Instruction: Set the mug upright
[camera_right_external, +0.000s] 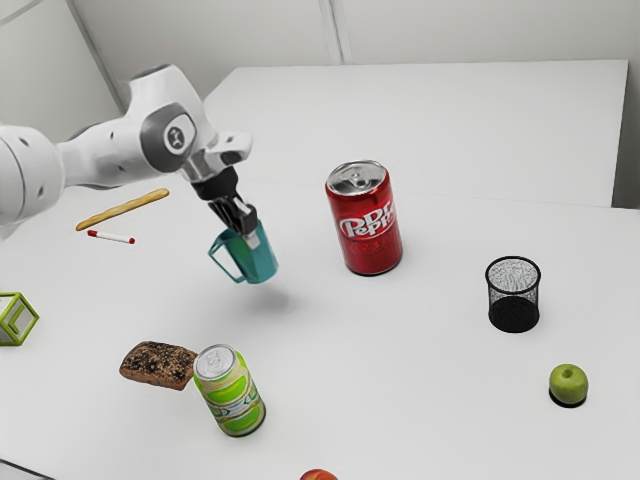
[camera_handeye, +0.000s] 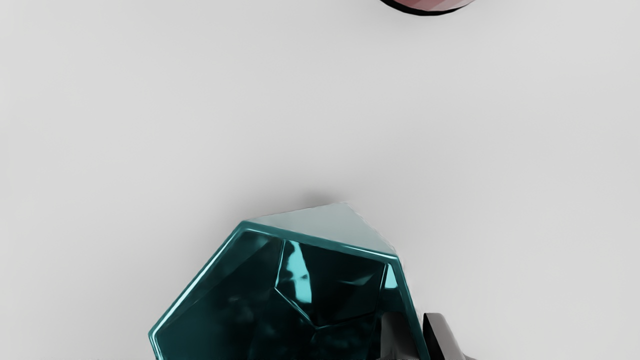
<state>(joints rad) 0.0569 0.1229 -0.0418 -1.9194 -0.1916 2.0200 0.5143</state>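
Above the table, my gripper (camera_right_external: 246, 228) holds the teal mug (camera_right_external: 258, 262) by its rim, and the mug is near upright with a slight tilt. Its handle points toward the exterior view's left, and a shadow lies on the table below it. In the wrist view the mug (camera_handeye: 215, 300) shows its open, angular mouth. There the gripper (camera_handeye: 419, 335) has one finger inside the mug and the other outside, closed on the wall between them.
A red soda can (camera_right_external: 368, 225) stands beside the mug toward the exterior view's right. Nearer the camera are a green can (camera_right_external: 230, 392) and a bread piece (camera_right_external: 158, 365). A wire cup (camera_right_external: 513, 296) and a green apple (camera_right_external: 568, 384) sit farther right on the table (camera_right_external: 400, 380).
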